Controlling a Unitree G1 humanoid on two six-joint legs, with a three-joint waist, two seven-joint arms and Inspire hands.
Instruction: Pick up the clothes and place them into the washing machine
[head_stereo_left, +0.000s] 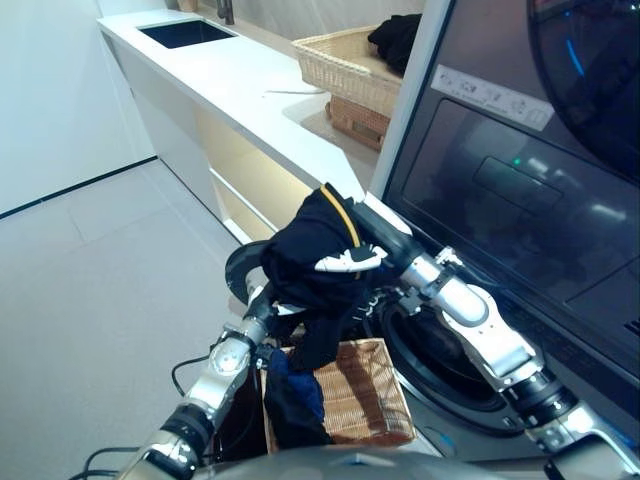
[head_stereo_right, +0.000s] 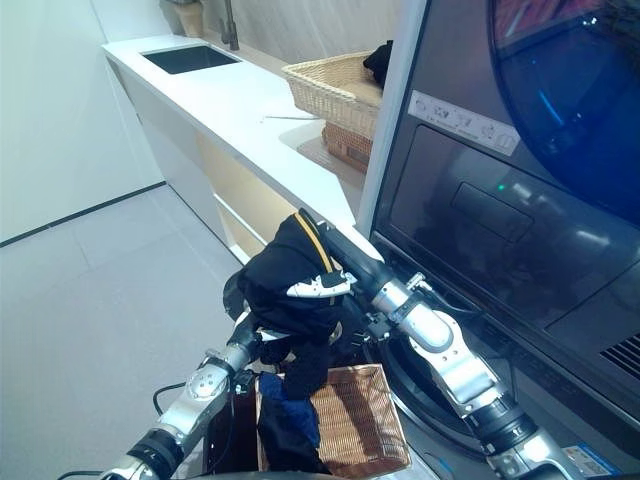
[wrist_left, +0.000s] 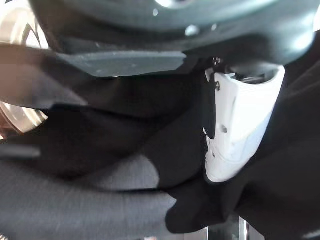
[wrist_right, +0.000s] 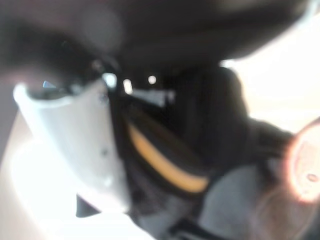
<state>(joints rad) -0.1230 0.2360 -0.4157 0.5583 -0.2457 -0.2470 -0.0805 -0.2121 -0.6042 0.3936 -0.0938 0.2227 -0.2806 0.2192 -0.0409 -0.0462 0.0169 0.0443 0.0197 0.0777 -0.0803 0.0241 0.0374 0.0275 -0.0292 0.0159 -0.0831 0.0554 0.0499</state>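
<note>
Left eye view: both hands, left hand (head_stereo_left: 262, 300) and right hand (head_stereo_left: 385, 252), grasp the black garment (head_stereo_left: 310, 255), bunched between them. The washer door (head_stereo_left: 440, 355) lies just beyond and below, nearer the right hand.

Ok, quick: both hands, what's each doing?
Left hand: shut on the black garment.
Right hand: shut on the same garment.

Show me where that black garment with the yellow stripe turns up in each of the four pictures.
Left eye view: black garment bunched at centre, above the floor basket.
Right eye view: garment at centre, slightly lower and further left.
Left wrist view: dark cloth fills the picture behind the white thumb cover.
Right wrist view: blurred cloth beside the thumb cover, stripe showing.
Shared landmark: the yellow stripe.
</note>
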